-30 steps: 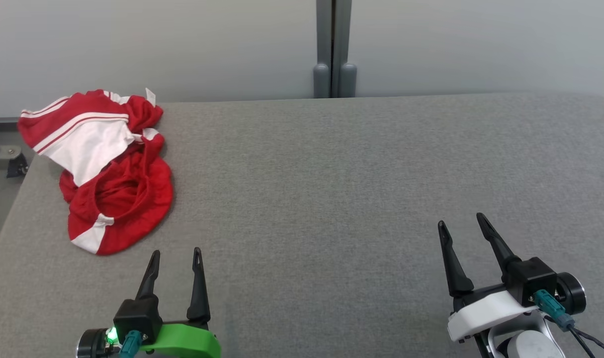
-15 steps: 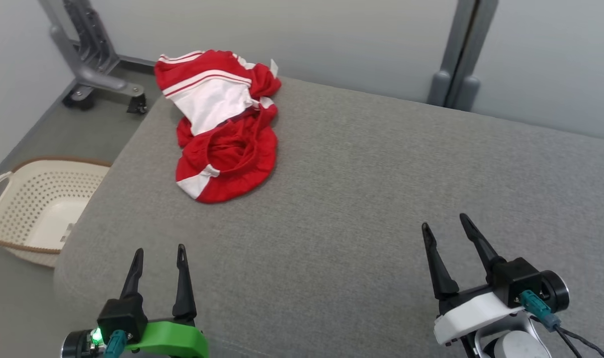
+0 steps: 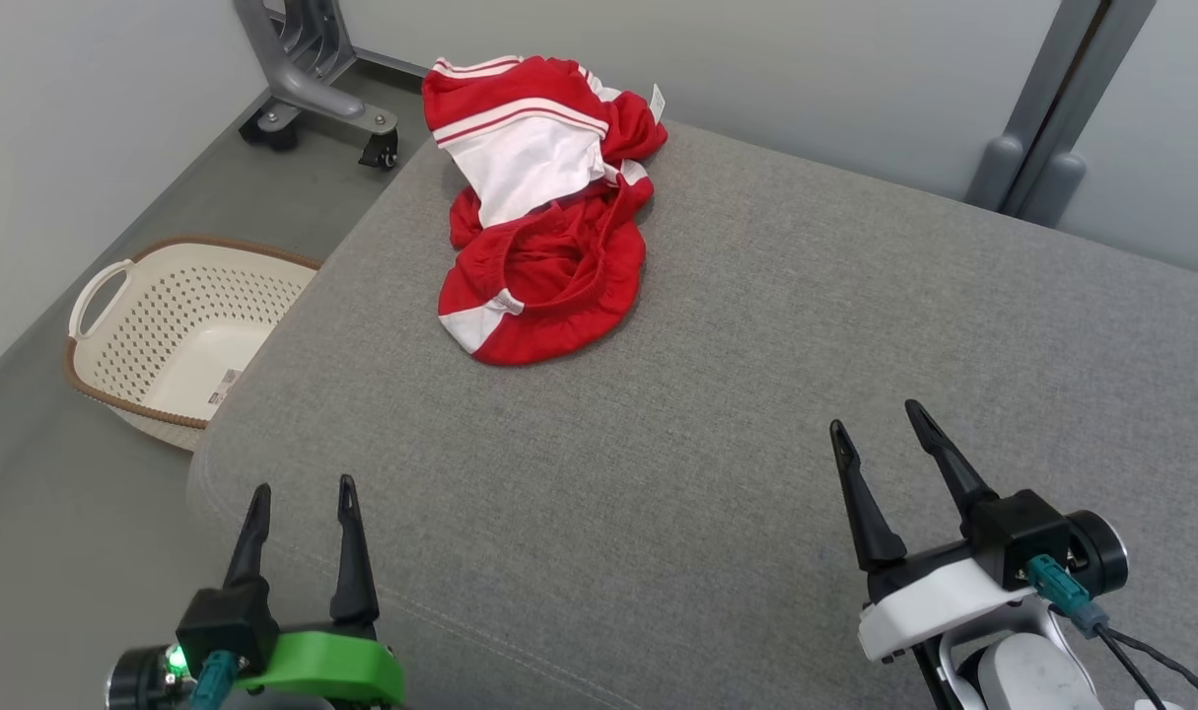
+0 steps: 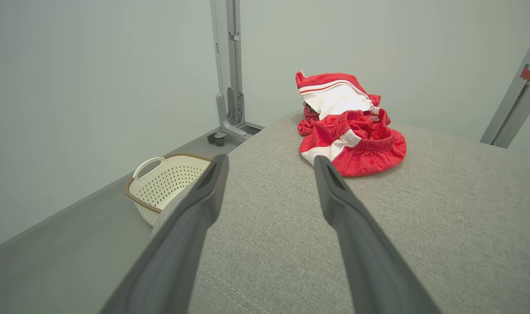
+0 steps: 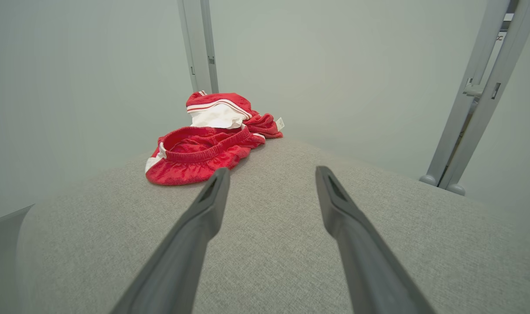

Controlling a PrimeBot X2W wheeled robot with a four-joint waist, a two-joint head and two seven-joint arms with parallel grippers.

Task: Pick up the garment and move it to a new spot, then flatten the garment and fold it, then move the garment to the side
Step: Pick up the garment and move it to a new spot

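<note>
Crumpled red-and-white garment (image 3: 544, 232), woven grey surface (image 3: 756, 394), perforated cream basket (image 3: 179, 330)

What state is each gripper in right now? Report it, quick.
Left gripper: open, empty, apart from the garment.
Right gripper: open, empty.

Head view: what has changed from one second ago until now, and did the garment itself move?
The camera and both pincers moved together: the view swung toward the robot's left, so the basket on the floor came into sight. The garment kept its crumpled shape and its place near the far left corner of the grey surface. The left pincer and right pincer stay open and empty; nothing was taken or released.
</note>
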